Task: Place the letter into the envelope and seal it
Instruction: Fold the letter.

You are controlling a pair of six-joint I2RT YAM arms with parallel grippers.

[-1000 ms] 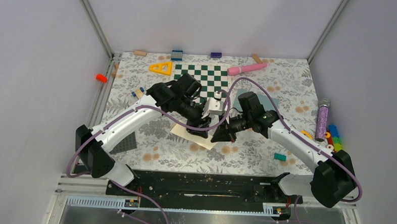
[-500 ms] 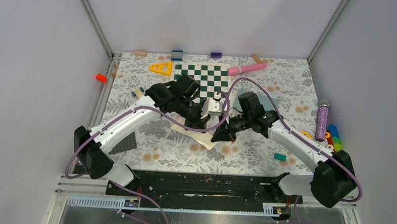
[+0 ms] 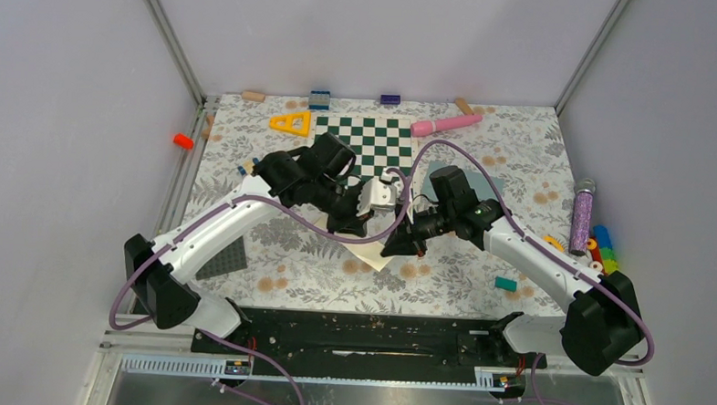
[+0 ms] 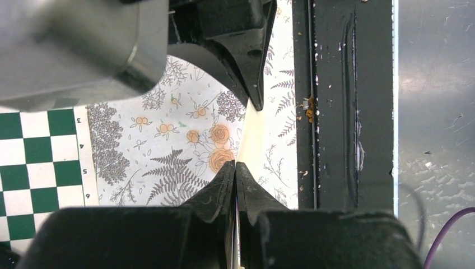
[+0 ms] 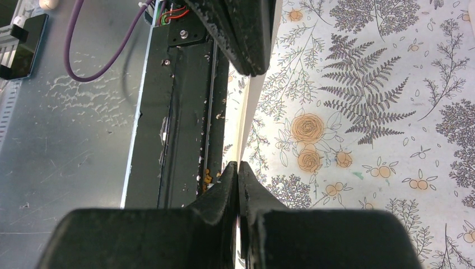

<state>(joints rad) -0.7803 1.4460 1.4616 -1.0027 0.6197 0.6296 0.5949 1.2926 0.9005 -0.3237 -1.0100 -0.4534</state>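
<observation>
Left fingers (image 3: pixel 354 228) and right fingers (image 3: pixel 396 248), seen from the top camera, met over the middle of the tabletop (image 3: pixel 443 284). Each pinched the letter (image 3: pixel 371 255), whose cream corner dipped to the cloth just nearer than them. The envelope (image 3: pixel 432 166) lay beyond the right fingers, mostly hidden by that arm, so its flap could not be read. The chessboard (image 3: pixel 367 139) sat just beyond the left fingers. Open cloth stretched on the near side, toward the arm bases.

From the left wrist, the left fingers (image 4: pixel 221 188) were pressed together on the sheet's edge. The letter (image 4: pixel 250 140) ran edge-on as a thin cream strip to the right fingers (image 4: pixel 241 56) opposite. Only a narrow margin looked caught, so a slip seemed possible. Pulling the two pinches apart would likely tear the paper, and closing them in would buckle it.

From the right wrist, the right fingers (image 5: pixel 224 188) were clamped shut on the same strip, with the black base rail (image 5: pixel 179 112) to one side of them and floral cloth to the other. Carrying the sheet toward the envelope would probably bring the two crowded arms closer together, so a knock between them was the hazard there.
</observation>
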